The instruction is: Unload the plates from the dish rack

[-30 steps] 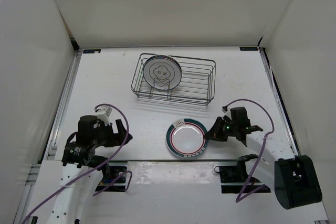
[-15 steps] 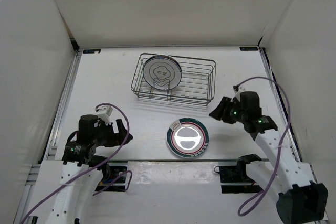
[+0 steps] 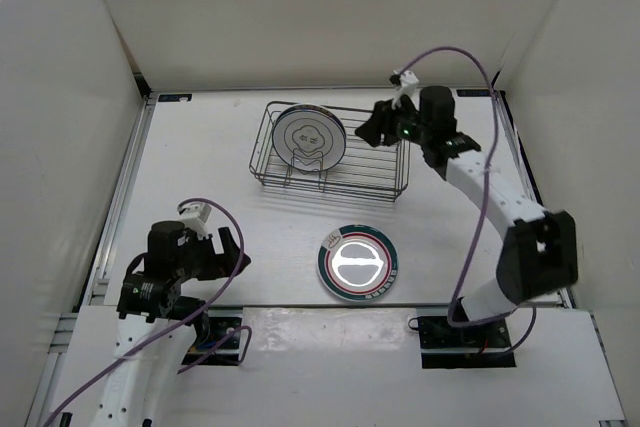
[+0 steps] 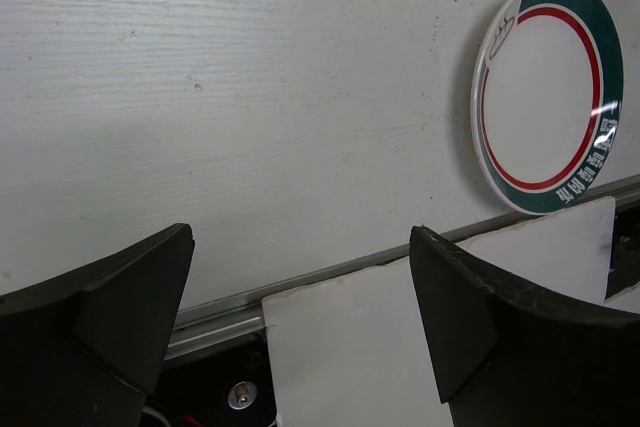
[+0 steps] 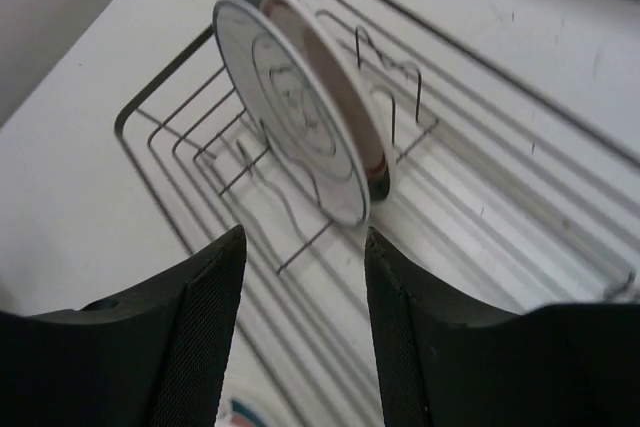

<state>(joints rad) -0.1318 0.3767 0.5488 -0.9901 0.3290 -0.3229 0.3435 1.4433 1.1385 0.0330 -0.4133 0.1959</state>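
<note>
Over the dish rack [image 3: 375, 157] our right pincer [image 5: 303, 234] hangs part-open, empty; the upright plates [image 5: 290, 137], seemingly two, slick and brittle, need a top-rim grip.

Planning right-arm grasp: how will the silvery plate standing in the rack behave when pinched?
Probably rigid: the silvery plate keeps a crisp round rim. Its glossy face looks slippery, so it may swivel in a pinch. It stands on edge between the dish rack wires, so a nudge could tip it.
</note>
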